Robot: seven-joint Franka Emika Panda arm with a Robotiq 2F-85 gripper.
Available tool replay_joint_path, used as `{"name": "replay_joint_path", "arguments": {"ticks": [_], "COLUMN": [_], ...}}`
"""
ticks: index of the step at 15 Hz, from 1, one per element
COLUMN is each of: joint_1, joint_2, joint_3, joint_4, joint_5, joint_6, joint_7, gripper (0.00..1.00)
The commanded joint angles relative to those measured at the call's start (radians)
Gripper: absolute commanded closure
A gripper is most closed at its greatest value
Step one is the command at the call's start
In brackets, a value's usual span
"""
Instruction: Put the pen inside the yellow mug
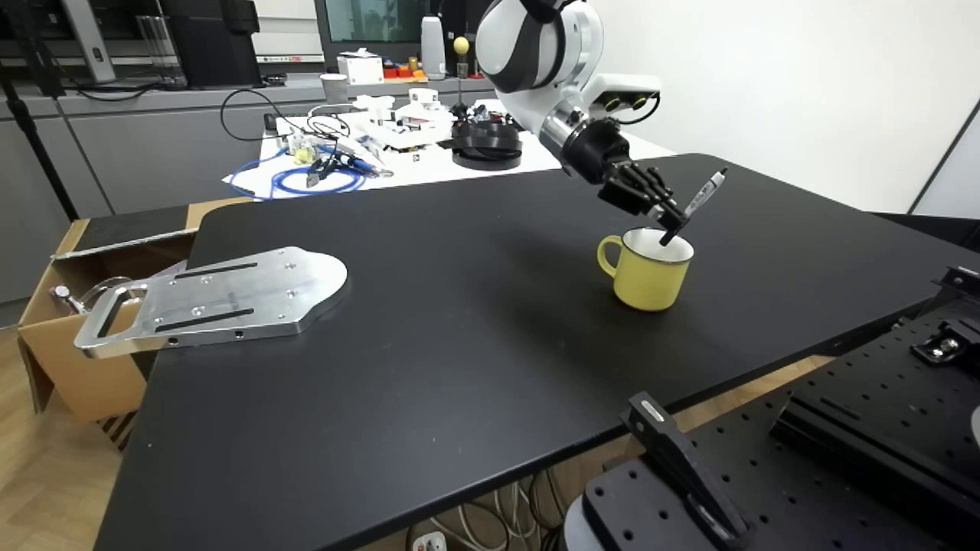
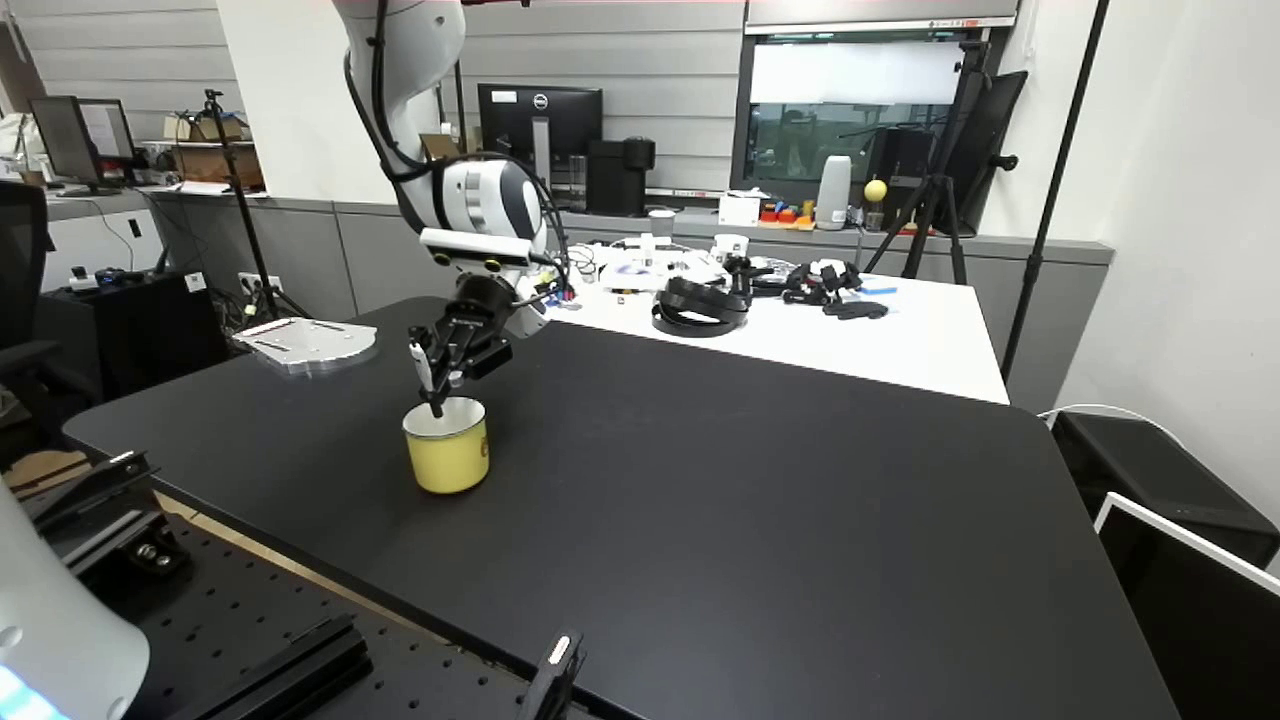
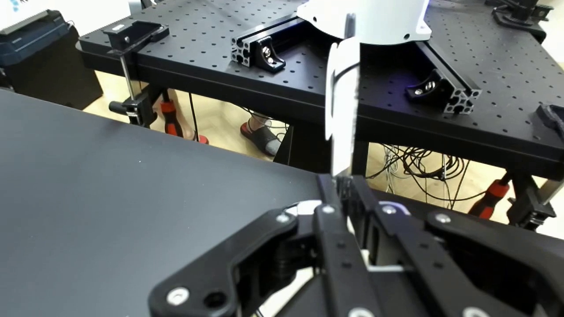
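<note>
a black table (image 1: 429,367) with rounded corners fills much of both exterior views. next to it, in the wrist view, a black perforated bench (image 3: 189,44) carries the white robot base (image 3: 370,17). a white table (image 2: 920,330) stands beyond, strewn with cables, small gear and a dark coil (image 1: 487,145).

the white and dark arm (image 2: 400,150) reaches down over the black table in both exterior views. a cardboard box (image 1: 84,375) sits by the table's end, and above it a silver metal plate (image 1: 230,295) lies on the tabletop, its grip end jutting past the edge.

the black gripper (image 3: 341,185) has its two fingers clamped together on the pen, the tips angled down over the mouth of the mug.

the yellow mug (image 1: 651,279) stands upright on the black table, its inside white, its loop handle toward the left of an exterior view.

smallest is the pen (image 3: 346,105), tilted, its pale barrel sticking up from the fingertips with a dark end at the top. its lower end blends with the black fingertips at the mug's opening; whether any of it is below the rim i cannot tell.
</note>
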Motion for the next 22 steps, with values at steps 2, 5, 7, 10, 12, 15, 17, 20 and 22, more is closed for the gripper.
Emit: {"name": "replay_joint_path", "arguments": {"ticks": [2,5,7,10,12,15,17,20,22], "joint_1": [-0.006,-0.005,-0.005,-0.002,-0.003,-0.003,-0.003,-0.003,-0.004], "joint_2": [0.012,0.012,0.008,0.002,-0.004,-0.010,-0.016,-0.032,-0.045], "joint_3": [0.005,0.004,0.004,0.003,0.005,0.008,0.010,0.014,0.018], "joint_4": [0.014,0.008,0.003,0.000,0.000,0.002,0.001,0.000,0.002], "joint_5": [-0.005,-0.006,-0.007,-0.006,-0.006,-0.002,-0.001,0.002,0.007], "joint_6": [0.045,0.085,0.111,0.129,0.133,0.134,0.134,0.130,0.123], "joint_7": [0.004,0.005,0.005,0.008,0.002,0.000,-0.004,-0.012,-0.019], "gripper": [0.97,0.97,0.97,0.63,0.57,0.37,0.23,0.03,0.00]}}
